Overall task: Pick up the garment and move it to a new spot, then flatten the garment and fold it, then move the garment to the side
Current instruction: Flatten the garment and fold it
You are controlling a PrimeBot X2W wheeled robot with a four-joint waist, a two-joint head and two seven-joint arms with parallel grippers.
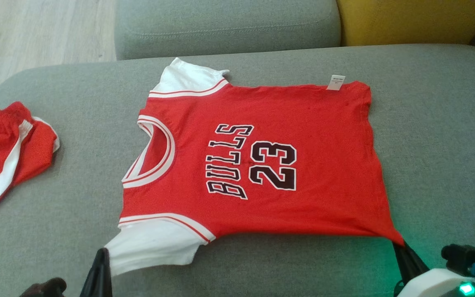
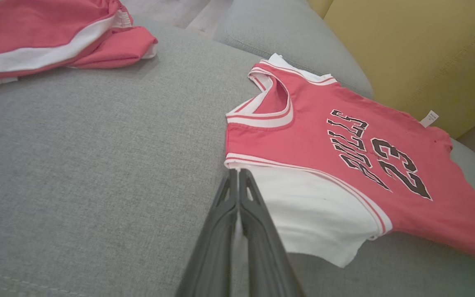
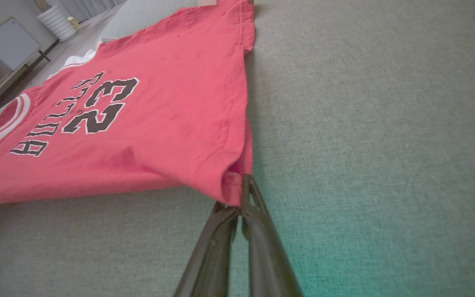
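The garment [image 1: 324,165] is a red jersey with white sleeves and "BULLS 23" on it. It lies spread flat on the grey sofa seat [image 1: 447,144], neck toward the left. At its near white sleeve corner my left gripper [image 1: 103,252] is shut, and in the left wrist view the fingertips of that gripper [image 2: 237,171] pinch the sleeve edge of the garment [image 2: 303,140]. My right gripper [image 1: 398,244] is shut on the near hem corner. The right wrist view shows this gripper [image 3: 241,181] holding that corner of the garment [image 3: 159,136] lifted slightly off the seat.
A second red-and-white garment [image 1: 6,152] lies bunched at the seat's left edge, also seen as a red-and-white garment [image 2: 56,33] from the left wrist. A grey back cushion [image 1: 221,24] and a yellow cushion [image 1: 406,20] stand behind. Wooden floor [image 1: 35,29] lies beyond the left edge.
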